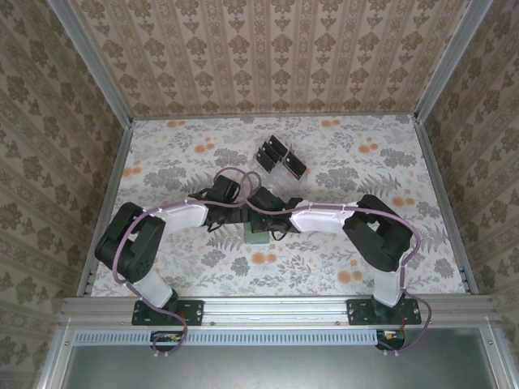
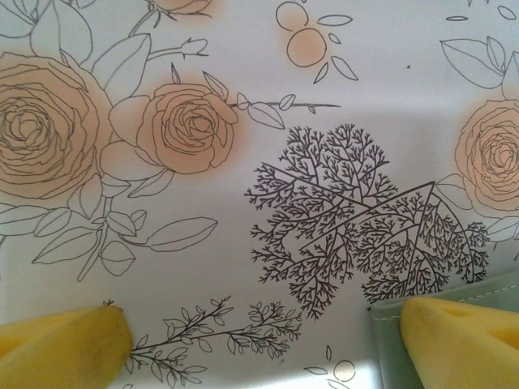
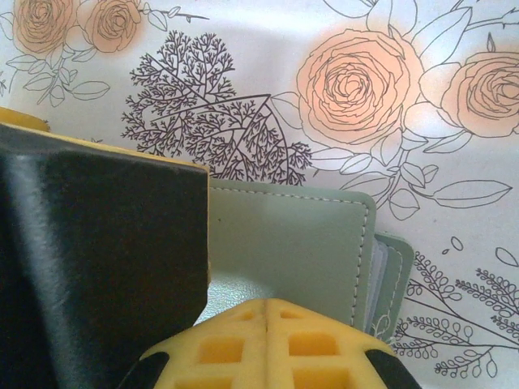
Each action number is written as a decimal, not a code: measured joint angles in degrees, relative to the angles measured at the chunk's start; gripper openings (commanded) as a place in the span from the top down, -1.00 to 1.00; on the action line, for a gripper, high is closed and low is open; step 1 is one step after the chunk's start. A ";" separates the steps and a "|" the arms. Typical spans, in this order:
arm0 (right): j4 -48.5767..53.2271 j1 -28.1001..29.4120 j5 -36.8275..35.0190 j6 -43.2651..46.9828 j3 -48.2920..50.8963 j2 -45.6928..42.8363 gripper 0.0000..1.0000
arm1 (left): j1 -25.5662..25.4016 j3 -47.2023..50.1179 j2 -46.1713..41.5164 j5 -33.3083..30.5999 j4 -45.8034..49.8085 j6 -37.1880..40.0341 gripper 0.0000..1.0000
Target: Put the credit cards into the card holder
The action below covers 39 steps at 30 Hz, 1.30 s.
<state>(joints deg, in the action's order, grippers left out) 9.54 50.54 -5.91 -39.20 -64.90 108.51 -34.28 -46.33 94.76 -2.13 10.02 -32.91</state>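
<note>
Right pincer [image 3: 268,328], closed tight, sits over the card holder [image 3: 284,243].

You see a flat grey-green card holder [image 3: 284,243] of smooth, faintly shiny stitched leatherette on a glossy floral-printed table [image 2: 243,81]; the yellow pads [image 2: 57,344] of the left pincer [image 2: 259,352] look matt, rubbery.

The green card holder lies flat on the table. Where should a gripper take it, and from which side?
Grip the card holder at its open edge, where the stitched top flap ends short of the layer beneath. It lies flat on the table, so its faces cannot be pinched; probably come from above, at that stepped edge.
</note>
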 measured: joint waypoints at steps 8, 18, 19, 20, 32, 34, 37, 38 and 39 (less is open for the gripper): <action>-2.38 0.68 -1.53 -0.48 1.73 0.24 1.00 | 0.15 0.04 0.02 0.02 -0.04 0.22 -1.00; -5.07 2.27 -0.68 0.28 2.64 0.13 1.00 | 5.11 1.11 -2.82 8.68 -2.01 -5.18 -1.00; -5.31 2.75 -0.26 0.37 2.69 0.13 1.00 | 5.66 1.18 -2.99 9.75 -2.23 -5.95 -1.00; -5.55 3.26 0.37 0.57 2.73 0.13 1.00 | 6.25 1.31 -3.13 10.75 -2.47 -6.54 -1.00; -5.49 4.00 1.09 3.52 2.38 0.72 1.00 | 7.37 3.45 -4.74 13.09 -4.92 -8.04 -1.00; -4.92 4.07 0.74 4.39 1.88 1.07 1.00 | 7.37 4.07 -5.29 13.11 -5.49 -8.02 -1.00; -4.55 4.33 0.11 5.51 1.55 1.49 1.00 | 7.39 4.70 -5.90 13.11 -6.05 -8.02 -1.00; -4.55 4.42 -0.07 5.92 1.55 1.55 1.00 | 7.58 4.83 -6.01 13.27 -6.16 -8.00 -1.00; -4.57 4.48 -0.28 6.12 1.53 1.62 1.00 | 7.85 4.96 -6.12 13.57 -6.29 -8.00 -1.00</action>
<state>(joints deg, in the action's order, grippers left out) 4.97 55.02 -6.20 -33.08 -63.37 110.13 -26.44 -41.36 88.64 11.44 3.73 -40.91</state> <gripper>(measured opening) 0.043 0.996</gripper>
